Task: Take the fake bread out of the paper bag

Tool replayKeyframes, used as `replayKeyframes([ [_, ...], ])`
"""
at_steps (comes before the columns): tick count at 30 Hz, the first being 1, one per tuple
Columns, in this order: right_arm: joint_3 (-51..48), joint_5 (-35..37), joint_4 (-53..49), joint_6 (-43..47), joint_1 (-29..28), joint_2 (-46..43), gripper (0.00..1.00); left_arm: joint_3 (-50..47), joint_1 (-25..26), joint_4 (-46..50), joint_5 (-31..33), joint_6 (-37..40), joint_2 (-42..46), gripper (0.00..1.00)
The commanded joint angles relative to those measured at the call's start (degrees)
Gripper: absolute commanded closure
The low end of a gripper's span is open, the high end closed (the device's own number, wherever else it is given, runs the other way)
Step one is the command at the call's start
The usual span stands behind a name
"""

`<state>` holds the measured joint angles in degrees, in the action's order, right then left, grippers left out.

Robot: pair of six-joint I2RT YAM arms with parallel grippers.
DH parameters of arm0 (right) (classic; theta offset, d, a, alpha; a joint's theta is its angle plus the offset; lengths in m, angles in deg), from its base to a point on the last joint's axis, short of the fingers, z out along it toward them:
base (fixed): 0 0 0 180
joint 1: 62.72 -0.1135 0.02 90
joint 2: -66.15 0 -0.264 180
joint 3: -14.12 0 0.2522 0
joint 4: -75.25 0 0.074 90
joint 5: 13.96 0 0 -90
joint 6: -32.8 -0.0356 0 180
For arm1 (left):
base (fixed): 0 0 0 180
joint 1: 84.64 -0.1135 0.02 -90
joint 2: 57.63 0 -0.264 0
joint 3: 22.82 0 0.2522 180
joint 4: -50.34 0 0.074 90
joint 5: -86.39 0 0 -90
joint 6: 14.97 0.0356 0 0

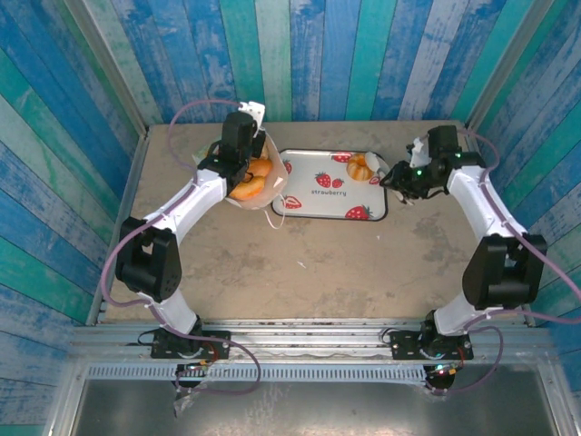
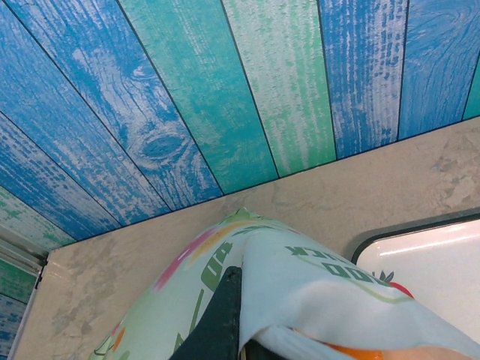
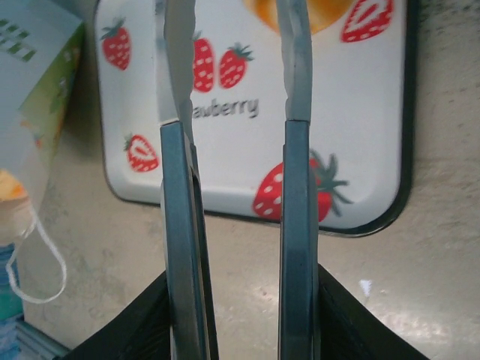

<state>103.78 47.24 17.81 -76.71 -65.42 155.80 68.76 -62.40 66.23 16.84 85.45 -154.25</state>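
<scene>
1. The paper bag (image 1: 277, 186), white with green and pink print, sits upper left of centre, and glossy orange fake bread (image 1: 249, 188) shows in its open mouth.
2. One golden roll (image 1: 360, 168) lies at the upper right of the strawberry tray (image 1: 331, 207).
3. The left gripper (image 1: 243, 163) is pinched on the bag's rim.
4. The right gripper (image 3: 232, 45) is spread and empty above the tray.

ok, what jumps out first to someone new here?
The strawberry-print tray mid-table, one orange bread roll already on it. To its left, the left gripper pinches the paper bag, more bread showing inside; the right gripper hovers open at the tray's right edge. Blue-green plank walls frame it all.
</scene>
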Motion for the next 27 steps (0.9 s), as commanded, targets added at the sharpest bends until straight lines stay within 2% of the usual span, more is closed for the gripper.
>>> replayKeyframes([
  [1,-0.47,-1.60,-1.04,-1.33,-4.32,-4.76,0.57,1.72,0.01,0.33,-0.06,-0.88,-0.15,1.00],
  [13,4.33,3.03,-3.28,-6.36,-22.37,-11.79,0.55,2.93,0.04,1.36,0.29,-2.33,-0.91,1.00],
  [22,10.65,3.49,-1.50,-8.08,-34.06,-5.18,0.56,3.67,0.00,1.71,-0.28,-4.04,-2.16,1.00],
  [27,13.93,4.66,-0.03,-8.79,-36.86,-0.23,0.56,5.26,0.01,2.83,-0.76,-4.92,-3.29,1.00],
])
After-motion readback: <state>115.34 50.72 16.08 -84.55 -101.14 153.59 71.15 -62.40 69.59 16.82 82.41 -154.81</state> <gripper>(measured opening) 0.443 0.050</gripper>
